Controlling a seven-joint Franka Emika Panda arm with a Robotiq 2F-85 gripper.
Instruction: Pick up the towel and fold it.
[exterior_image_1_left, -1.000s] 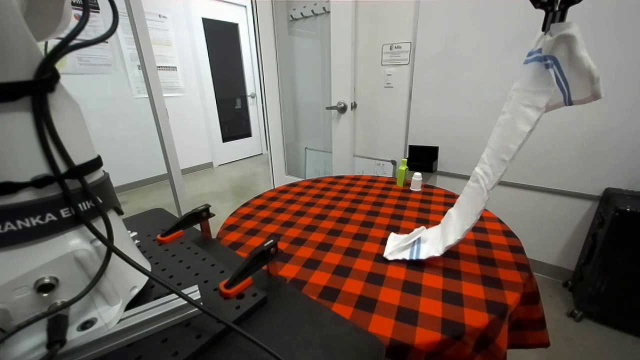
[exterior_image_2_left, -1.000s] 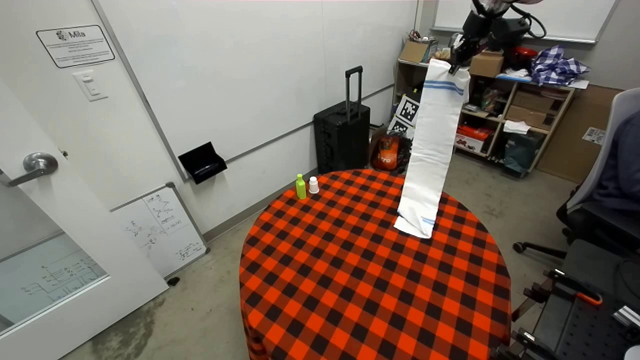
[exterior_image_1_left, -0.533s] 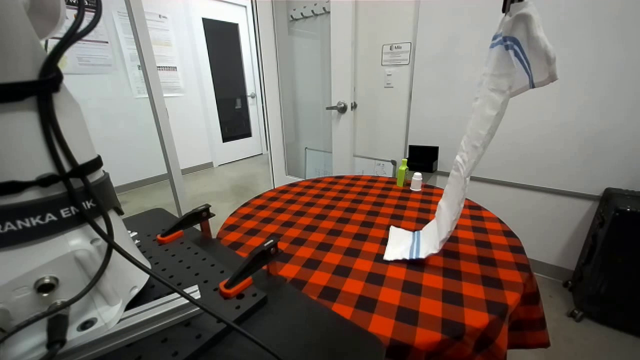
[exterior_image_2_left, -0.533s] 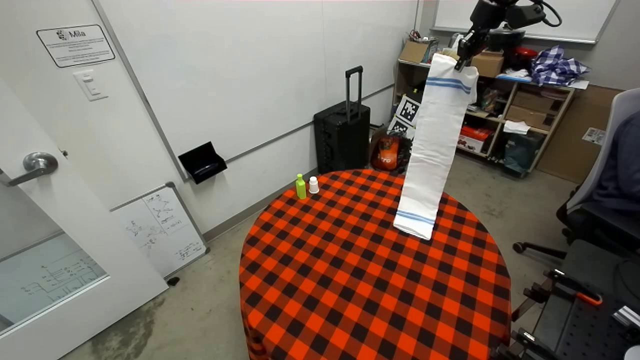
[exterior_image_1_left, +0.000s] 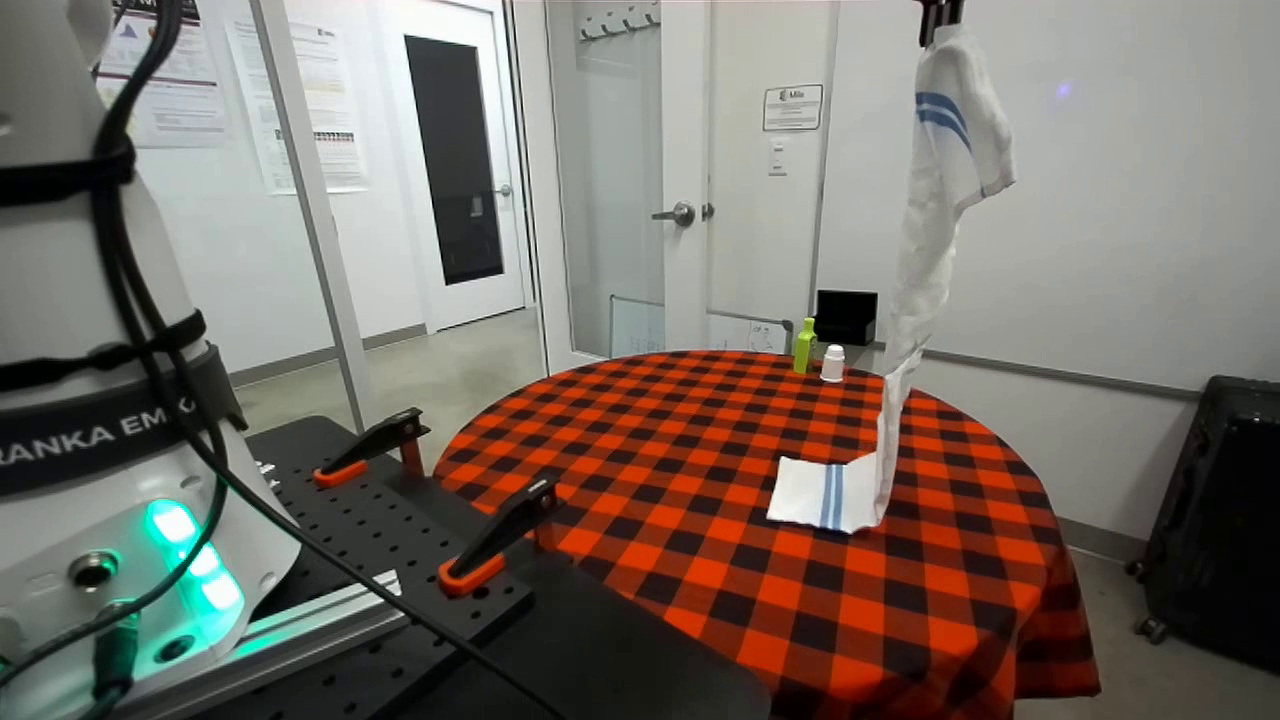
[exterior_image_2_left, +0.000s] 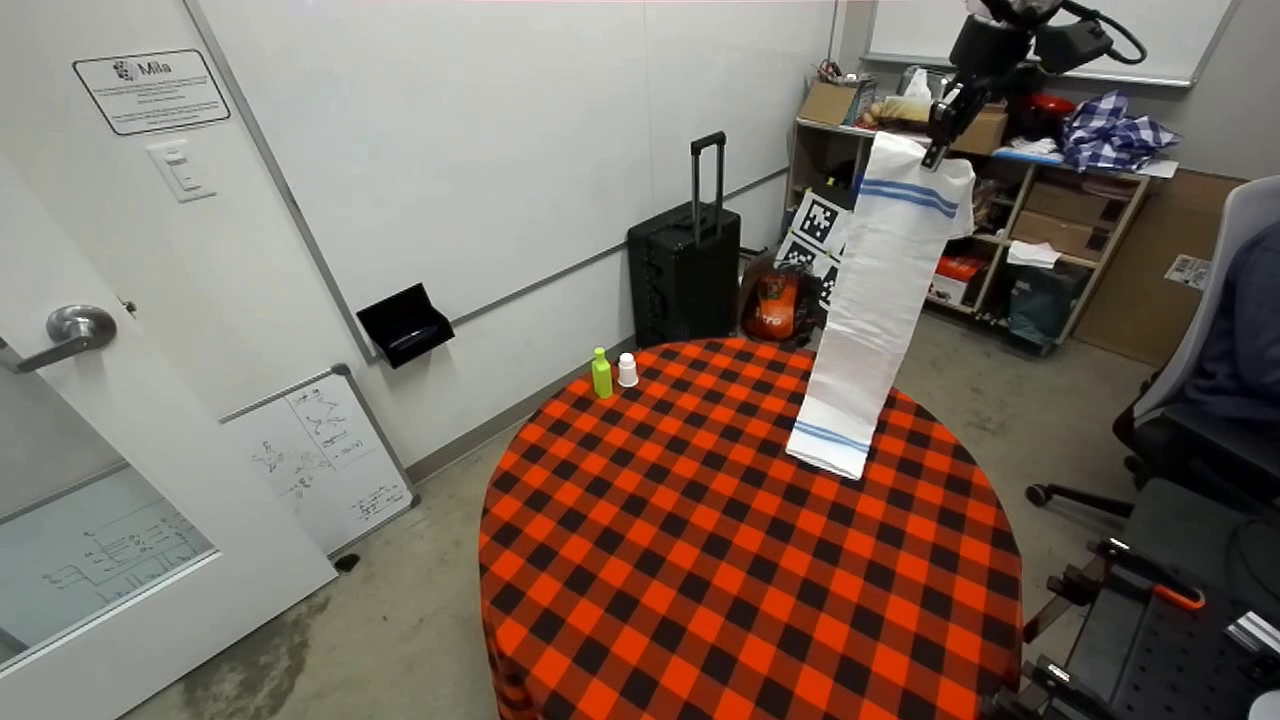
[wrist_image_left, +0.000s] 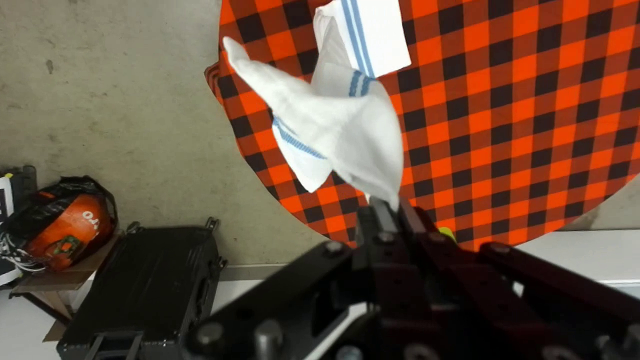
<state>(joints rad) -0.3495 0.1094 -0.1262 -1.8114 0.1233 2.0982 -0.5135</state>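
By the robot base (exterior_image_1_left: 70, 520), well apart from the gripper (exterior_image_1_left: 938, 30), an exterior view looks across the tablecloth (exterior_image_1_left: 640, 440). An exterior view slants down, facing shelves (exterior_image_2_left: 1108, 243) beyond the gripper. The wrist view peers down past nearby fingers (wrist_image_left: 420, 225); all share the tablecloth below.

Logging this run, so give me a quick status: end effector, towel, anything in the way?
End effector shut on towel near its upper end. Towel's lower end lying on checked tablecloth. Nothing apparently in the way; green bottle stands apart.
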